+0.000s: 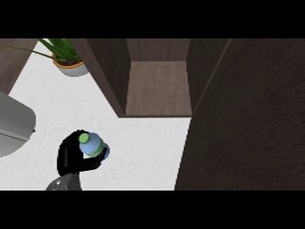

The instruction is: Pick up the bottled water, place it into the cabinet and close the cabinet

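Dark matt wood-grain cabinet [158, 87], white marbled counter [141, 147], brushed grey metal appliance [3, 123]

One of each thing on the counter [141, 143].

One bottle [92, 144], with one green cap, in one black hand [72, 156] near the counter's front edge; one potted plant [67, 58] at the back left corner; one open cabinet [158, 85] at the back edge with one door [260, 120] swung out on the right; one grey appliance [3, 125] at the left edge.
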Controlling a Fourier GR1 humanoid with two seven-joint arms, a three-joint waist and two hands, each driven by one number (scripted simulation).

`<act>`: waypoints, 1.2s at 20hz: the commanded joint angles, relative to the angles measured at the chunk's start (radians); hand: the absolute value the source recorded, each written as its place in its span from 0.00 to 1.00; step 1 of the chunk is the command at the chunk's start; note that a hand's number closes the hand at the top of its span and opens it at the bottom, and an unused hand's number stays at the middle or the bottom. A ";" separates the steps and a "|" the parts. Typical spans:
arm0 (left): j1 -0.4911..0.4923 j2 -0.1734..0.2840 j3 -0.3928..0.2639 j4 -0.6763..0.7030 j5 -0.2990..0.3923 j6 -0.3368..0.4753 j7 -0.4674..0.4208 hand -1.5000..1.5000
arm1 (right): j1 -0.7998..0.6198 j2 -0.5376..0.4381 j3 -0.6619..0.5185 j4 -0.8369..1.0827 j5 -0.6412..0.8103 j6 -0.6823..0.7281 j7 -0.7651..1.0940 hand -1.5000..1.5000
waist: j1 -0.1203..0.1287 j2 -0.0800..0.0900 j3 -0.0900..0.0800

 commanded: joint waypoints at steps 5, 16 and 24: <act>0.181 -0.031 -0.259 -0.281 0.097 0.072 0.078 1.00 | 0.095 -0.054 0.032 -0.091 0.052 0.005 -0.046 0.00 | 0.001 0.001 -0.002; 0.308 -0.032 -0.423 -0.693 0.166 0.191 0.359 1.00 | 0.109 -0.064 0.104 -0.130 0.118 -0.026 -0.021 0.00 | -0.007 0.003 -0.003; 0.263 -0.032 -0.580 -0.911 0.123 0.432 0.464 1.00 | 0.054 -0.033 0.093 -0.084 0.112 -0.049 -0.003 0.00 | -0.005 0.004 -0.003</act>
